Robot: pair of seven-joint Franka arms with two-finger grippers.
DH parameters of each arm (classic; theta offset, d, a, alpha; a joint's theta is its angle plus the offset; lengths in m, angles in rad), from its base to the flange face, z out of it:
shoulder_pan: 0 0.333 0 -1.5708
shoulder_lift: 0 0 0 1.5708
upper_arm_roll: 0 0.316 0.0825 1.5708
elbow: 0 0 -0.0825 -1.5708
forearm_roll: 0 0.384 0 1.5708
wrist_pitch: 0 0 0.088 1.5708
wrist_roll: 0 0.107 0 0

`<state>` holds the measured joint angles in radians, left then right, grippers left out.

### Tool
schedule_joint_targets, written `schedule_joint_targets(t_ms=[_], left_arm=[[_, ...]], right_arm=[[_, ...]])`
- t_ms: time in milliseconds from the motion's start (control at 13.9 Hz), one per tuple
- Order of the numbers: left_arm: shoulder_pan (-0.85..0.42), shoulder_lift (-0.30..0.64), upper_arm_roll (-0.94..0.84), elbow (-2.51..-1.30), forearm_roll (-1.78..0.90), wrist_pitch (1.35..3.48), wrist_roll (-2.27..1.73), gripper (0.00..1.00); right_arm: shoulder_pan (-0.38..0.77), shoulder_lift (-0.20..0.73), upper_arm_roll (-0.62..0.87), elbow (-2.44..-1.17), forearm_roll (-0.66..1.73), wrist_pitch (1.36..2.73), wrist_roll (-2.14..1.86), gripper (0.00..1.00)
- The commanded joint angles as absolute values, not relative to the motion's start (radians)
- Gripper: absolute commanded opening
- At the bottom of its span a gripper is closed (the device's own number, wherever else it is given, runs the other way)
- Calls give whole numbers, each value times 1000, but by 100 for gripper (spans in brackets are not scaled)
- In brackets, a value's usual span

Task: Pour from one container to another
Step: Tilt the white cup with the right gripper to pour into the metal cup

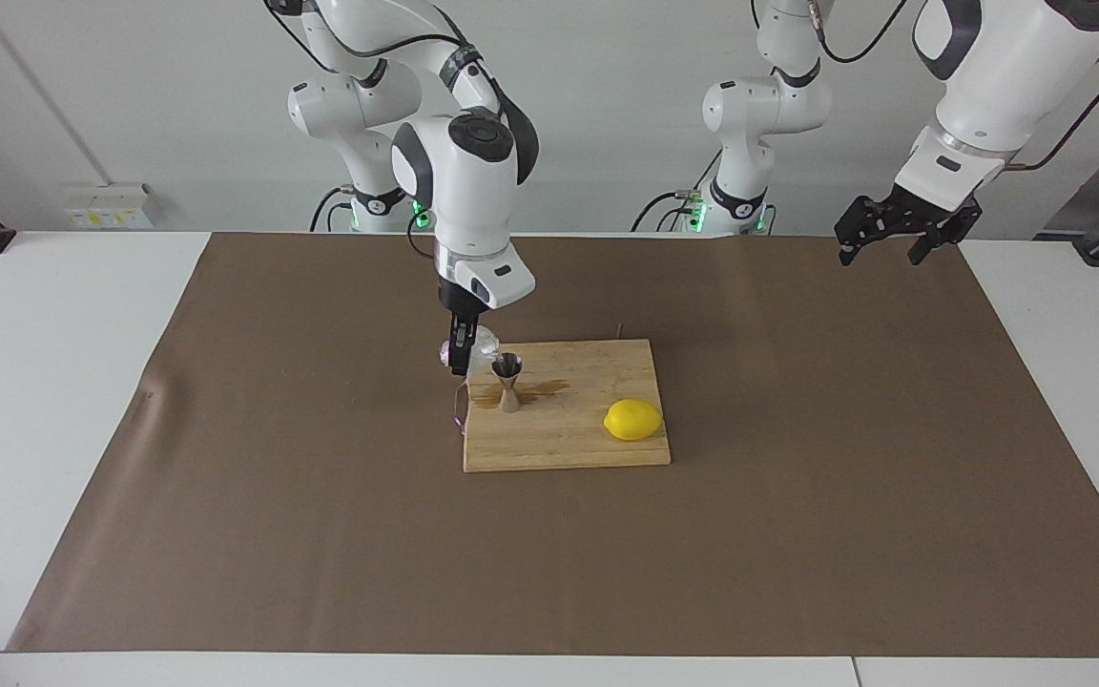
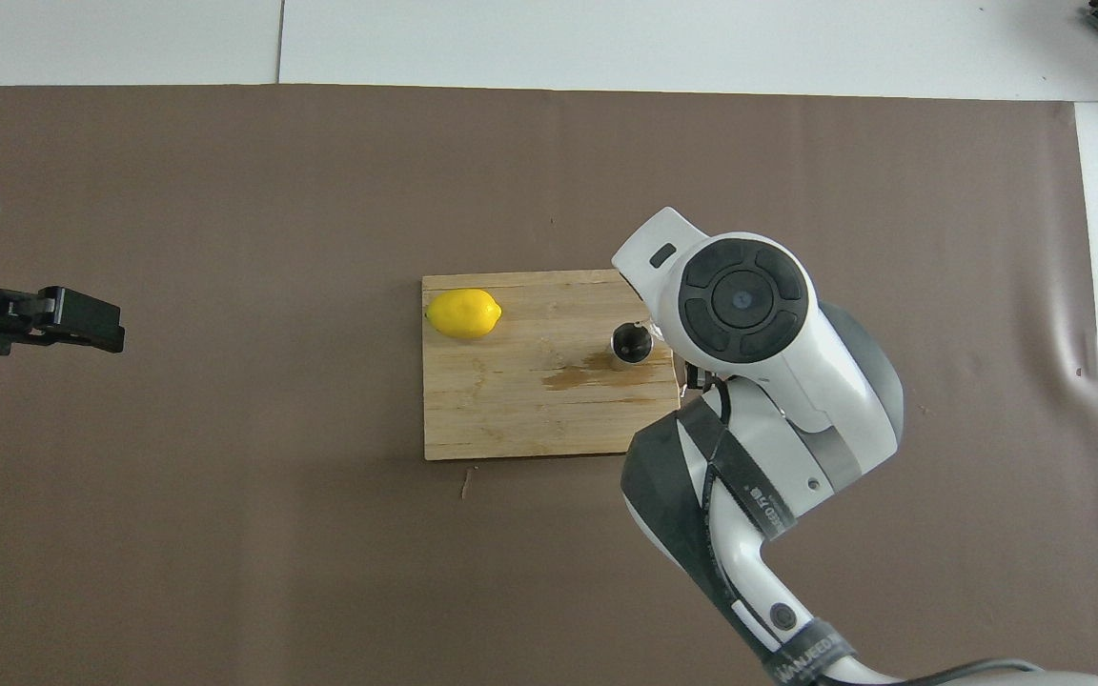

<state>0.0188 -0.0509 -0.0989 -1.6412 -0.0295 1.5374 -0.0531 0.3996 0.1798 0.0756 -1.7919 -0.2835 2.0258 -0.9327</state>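
I log: right gripper (image 1: 459, 355) clamped on small faceted clear glass cup (image 1: 481, 346), tipped mouth-first toward upright silvery hourglass metal jigger (image 1: 508, 381); left gripper (image 1: 895, 231) released, waiting; wooden board (image 1: 569, 439), brown mat (image 1: 798, 496).

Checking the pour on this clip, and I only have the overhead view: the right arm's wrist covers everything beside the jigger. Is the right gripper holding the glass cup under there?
Observer: Yes. In the facing view the right gripper is shut on the glass cup, up in the air over the edge of the cutting board.
Operator: Is the cup tipped?
Observer: It leans toward the jigger, which stands upright on the board, and its rim is close by the jigger's mouth. I can see no stream.
Operator: And the left gripper? I only see a black block.
Observer: The left gripper waits with its jaws open, raised over the brown mat at the left arm's end of the table.
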Motion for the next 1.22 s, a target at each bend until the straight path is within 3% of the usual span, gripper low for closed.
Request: schedule_joint_targets(t_ms=[0, 1152], left_arm=[[15, -69, -90, -1652, -52, 1536, -71, 100], [21, -72, -98, -1657, -44, 1516, -60, 100]], right_arm=[[417, 207, 78, -1766, -324, 2003, -917, 0], [485, 196, 78, -1862, -541, 2011, -927, 0]])
